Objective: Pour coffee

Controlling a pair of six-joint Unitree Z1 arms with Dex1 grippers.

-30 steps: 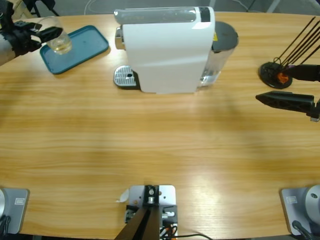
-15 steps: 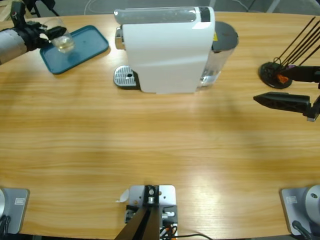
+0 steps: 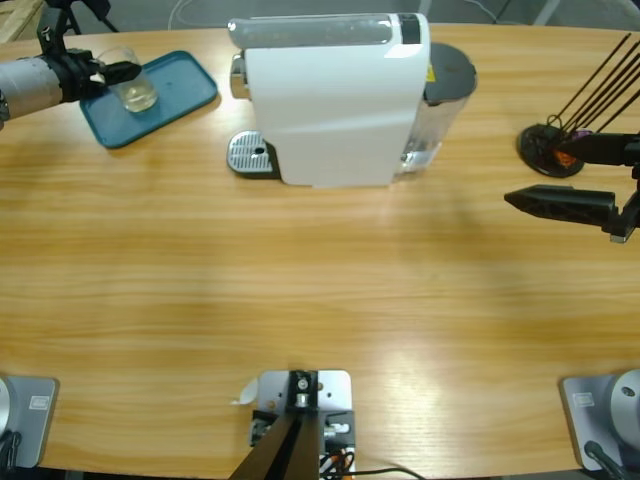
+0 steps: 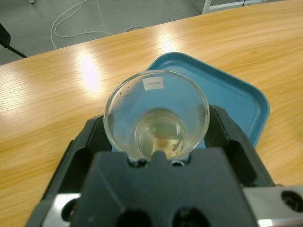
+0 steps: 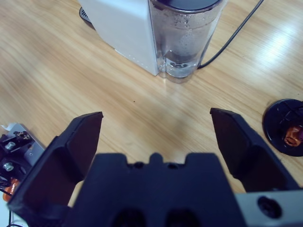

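High view: left gripper [image 3: 118,72] at far upper-left corner of long wooden table [image 3: 320,300], clamped on a clear, round glass cup [image 3: 137,92] with a little pale liquid in the bottom. Cup sits over the teal rectangular plastic tray [image 3: 175,95]; cannot tell whether its base rests on the tray or hangs just above. White boxy capsule coffee machine [image 3: 335,100] stands top centre, its round perforated metal drip plate [image 3: 250,153] jutting from its left side, nothing on it. Cup and drip plate well apart.

Left wrist view: cup [image 4: 156,116] lies between the jaws with its mouth toward the camera, small white sticker on the far inner wall, tray [image 4: 236,97] behind. Grip looks centred, both jaws against the glass.

Right wrist view: right gripper [image 5: 156,137] jaws spread wide, holding nothing, aimed at the machine's clear water tank [image 5: 184,35]. Black round capsule stand [image 5: 286,125] at right edge, black wire rods rising from it in high view.

Step in hand, as I judge: lowering cup onto the tray. To do well:
- keep cup level, liquid already inside
- keep the base inside the tray lip while lowering
- approach the tray from above, staying away from the machine
- set base flat on the tray, then release
- right arm stays clear until cup is seated
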